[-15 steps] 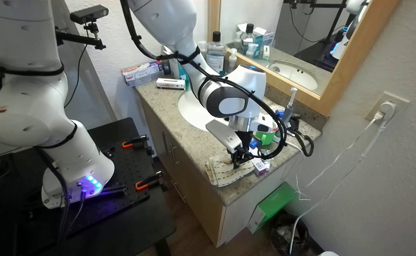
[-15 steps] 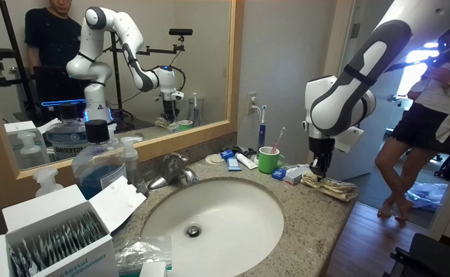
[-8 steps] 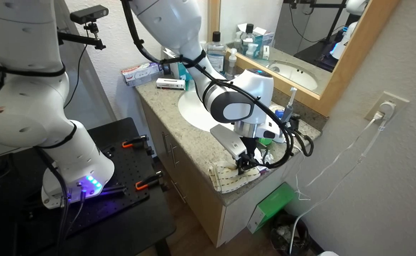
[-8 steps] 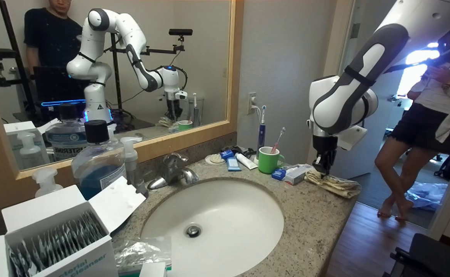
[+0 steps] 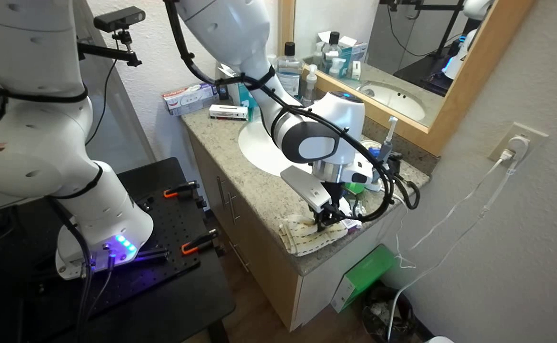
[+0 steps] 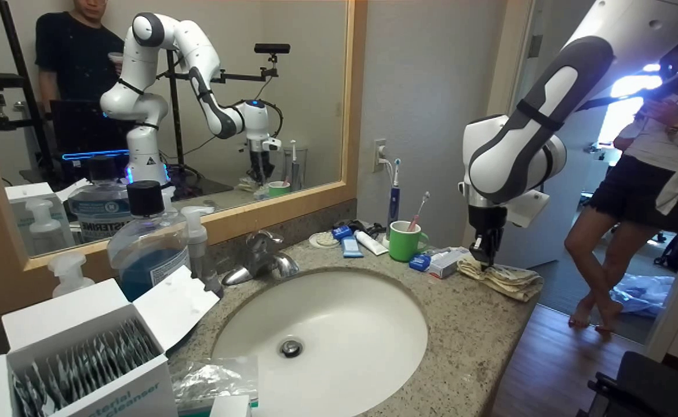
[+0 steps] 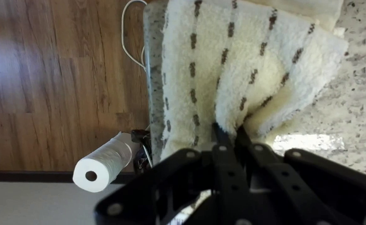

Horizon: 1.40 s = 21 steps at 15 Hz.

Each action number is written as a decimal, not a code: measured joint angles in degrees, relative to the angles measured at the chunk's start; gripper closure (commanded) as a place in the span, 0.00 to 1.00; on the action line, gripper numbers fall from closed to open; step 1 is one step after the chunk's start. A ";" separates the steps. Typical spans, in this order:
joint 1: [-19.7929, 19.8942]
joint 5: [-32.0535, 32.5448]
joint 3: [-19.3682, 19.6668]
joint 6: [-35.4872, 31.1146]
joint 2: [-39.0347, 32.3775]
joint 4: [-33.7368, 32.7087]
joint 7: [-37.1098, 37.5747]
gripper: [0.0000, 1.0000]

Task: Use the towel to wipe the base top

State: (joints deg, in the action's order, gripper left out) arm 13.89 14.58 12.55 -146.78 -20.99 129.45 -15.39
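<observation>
One towel [image 7: 198,72], folded and rumpled, cream with dashed brown stripes, on the one speckled tabletop [image 6: 460,341], at a corner. One pincer [image 7: 231,132], pointing down, narrow, with a fold of the towel gripped between two fingers [image 7: 222,137]. Just beside the towel, one small white box [image 6: 448,264]; near that, one green mug [image 6: 404,244] with one pink toothbrush [image 6: 413,223] inside. Close to the mug, one upright electric toothbrush [image 6: 394,202]. Set into the tabletop, one white basin [image 6: 350,330] with one faucet [image 6: 261,258]; across from the towel, one open carton [image 6: 136,383] of packets [image 6: 87,356], number unclear.
</observation>
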 measured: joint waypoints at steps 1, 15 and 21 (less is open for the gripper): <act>0.00 -0.10 -0.20 0.18 0.00 0.02 -0.34 0.98; 0.07 -0.39 -3.14 1.03 1.30 1.82 -8.14 0.98; -0.70 -0.39 -4.70 3.39 3.04 3.95 -8.14 0.92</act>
State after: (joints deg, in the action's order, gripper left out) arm 13.20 14.19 7.86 -143.38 -17.95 133.39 -23.54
